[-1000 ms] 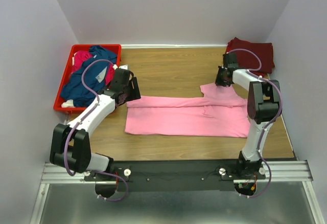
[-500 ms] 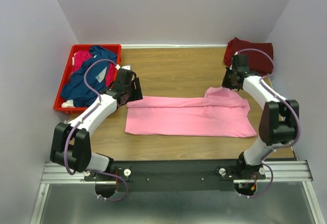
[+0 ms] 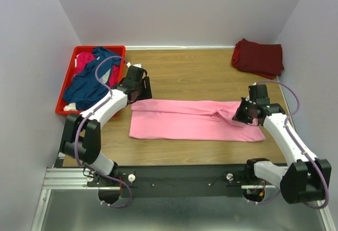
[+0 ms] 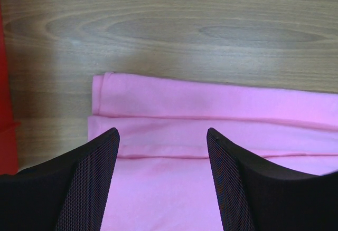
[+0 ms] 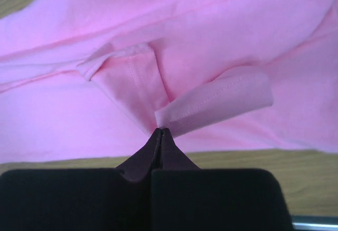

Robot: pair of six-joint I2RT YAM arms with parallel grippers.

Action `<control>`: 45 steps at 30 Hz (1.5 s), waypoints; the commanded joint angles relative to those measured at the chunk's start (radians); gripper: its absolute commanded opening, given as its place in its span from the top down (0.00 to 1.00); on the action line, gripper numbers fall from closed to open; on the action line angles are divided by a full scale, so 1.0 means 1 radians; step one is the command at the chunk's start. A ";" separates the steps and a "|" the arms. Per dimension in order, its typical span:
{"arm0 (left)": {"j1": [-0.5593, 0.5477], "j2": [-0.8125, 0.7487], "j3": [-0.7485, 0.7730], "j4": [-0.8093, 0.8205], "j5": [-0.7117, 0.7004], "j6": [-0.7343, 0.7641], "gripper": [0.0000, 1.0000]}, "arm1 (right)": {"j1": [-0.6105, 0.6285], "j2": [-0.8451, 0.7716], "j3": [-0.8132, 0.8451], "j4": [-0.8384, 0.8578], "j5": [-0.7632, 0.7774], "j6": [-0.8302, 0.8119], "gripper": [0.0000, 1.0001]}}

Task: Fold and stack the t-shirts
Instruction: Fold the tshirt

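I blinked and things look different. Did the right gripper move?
Yes. The right gripper slid away from the maroon shirt, toward the near edge of the table, dragging a sleeve of the pink shirt along.

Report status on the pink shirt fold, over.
Left gripper open above pink t-shirt, left end. Right gripper shut on its hem. Nothing blocking.

- Base rail [image 3: 179, 181]: black bar, two pale round fasteners.
- Left arm [image 3: 103, 109] and right arm [image 3: 285, 138]: white link shells, black joint housings.
- Purple cable [image 3: 297, 102]: one along each arm, up from the base rail.
- Left gripper [image 4: 162, 133]: black fingers [image 4: 90, 183], mesh texture.
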 commanded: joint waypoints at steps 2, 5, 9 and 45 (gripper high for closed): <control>-0.015 0.064 0.051 0.015 0.001 0.024 0.25 | 0.007 -0.102 -0.061 -0.170 -0.059 0.094 0.99; -0.028 0.096 0.077 0.017 0.008 0.026 0.25 | 0.006 -0.157 -0.102 -0.216 -0.047 0.123 0.99; -0.048 0.139 0.094 0.017 0.022 0.032 0.25 | 0.007 -0.199 -0.148 -0.248 -0.048 0.171 0.94; 0.015 0.207 -0.029 0.074 0.010 0.064 0.27 | -0.491 0.400 0.077 0.391 -0.106 0.040 0.53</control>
